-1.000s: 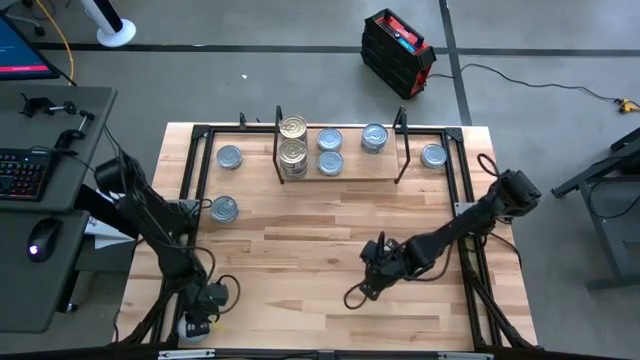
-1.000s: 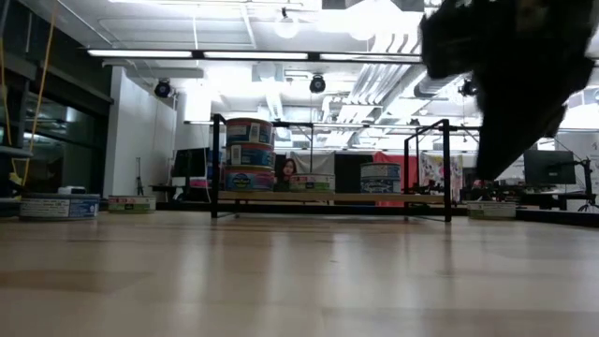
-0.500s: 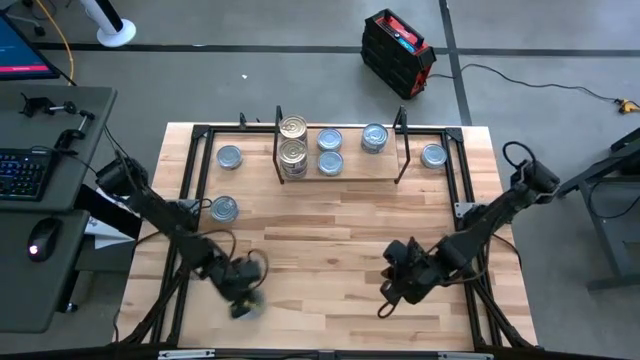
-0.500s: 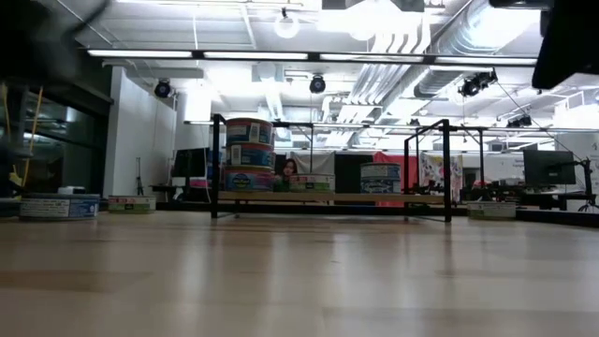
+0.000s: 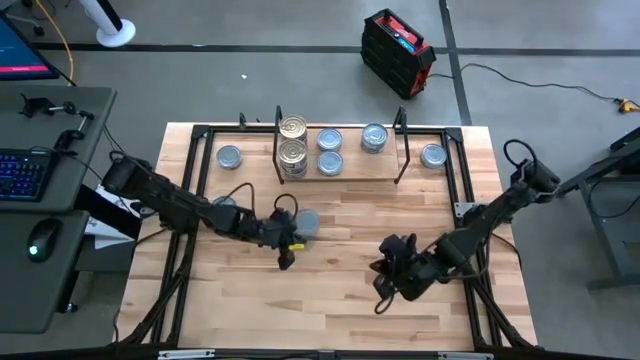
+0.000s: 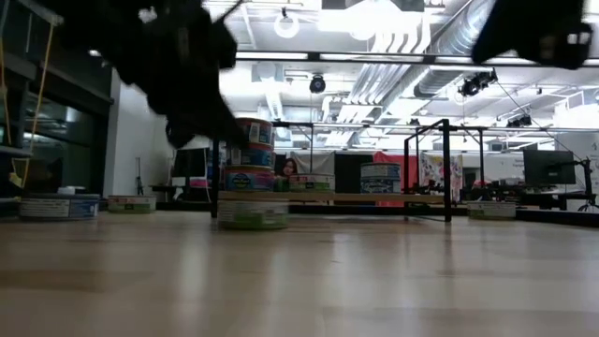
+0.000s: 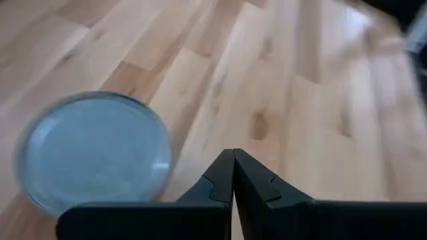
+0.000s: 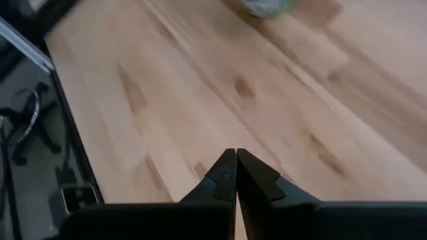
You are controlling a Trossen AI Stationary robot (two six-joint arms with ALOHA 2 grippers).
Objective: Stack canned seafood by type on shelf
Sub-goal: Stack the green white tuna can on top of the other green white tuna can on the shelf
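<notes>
A silver-blue can (image 5: 305,222) stands flat on the tabletop in front of the shelf (image 5: 345,176); it also shows in the low view (image 6: 251,213). My left gripper (image 5: 287,260) is shut just beside it. In the left wrist view a strip of bare wood lies between the fingertips (image 7: 233,160) and the can (image 7: 93,157). The shelf holds gold cans (image 5: 292,152) in stacks and silver-blue cans (image 5: 330,150). My right gripper (image 5: 384,292) is shut above bare wood at the near right, its tips (image 8: 235,159) holding nothing.
Loose cans stand at the far left (image 5: 229,157) and the far right (image 5: 433,155), and one (image 5: 222,204) is half hidden under my left arm. A black frame (image 5: 190,180) runs along the table's sides. Bare wood lies between the two grippers.
My left gripper has swept fast from the near left corner toward the table's middle, turning as it went. A silver-blue can has slid along the table with it and now stands in front of the shelf. My right gripper has risen and gone a little toward the right edge.
</notes>
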